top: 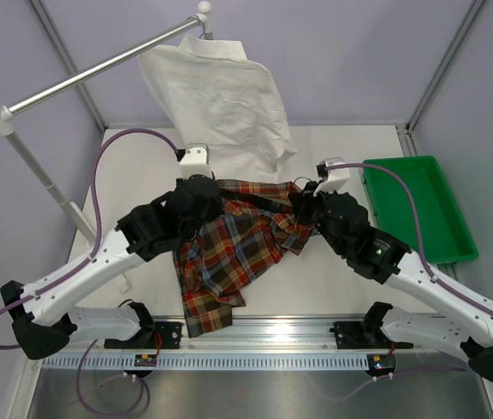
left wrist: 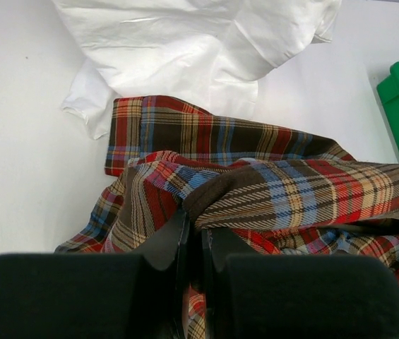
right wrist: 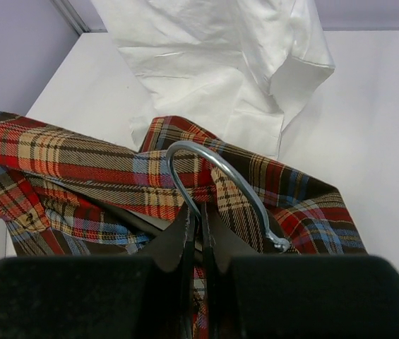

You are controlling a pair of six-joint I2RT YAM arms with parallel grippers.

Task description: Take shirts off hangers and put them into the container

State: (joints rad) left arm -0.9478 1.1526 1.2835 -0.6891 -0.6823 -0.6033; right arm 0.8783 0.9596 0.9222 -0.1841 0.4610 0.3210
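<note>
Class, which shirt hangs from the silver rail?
The plain off-white shirt: its collar is up at the rail, while the plaid shirt sits low over the table.

Both arms stretch forward and lean inward, so the two wrists are near each other. The left gripper (left wrist: 199, 244) and the right gripper (right wrist: 199, 226) each point forward, with the fingers pressed almost together.

Bright, even overhead light. The left pincer (left wrist: 193, 236) and right pincer (right wrist: 198, 222) look dark and blurred up close; the plaid shirt (left wrist: 291, 191) beyond them is sharp, and table (top: 325, 284) shadows below are soft.
</note>
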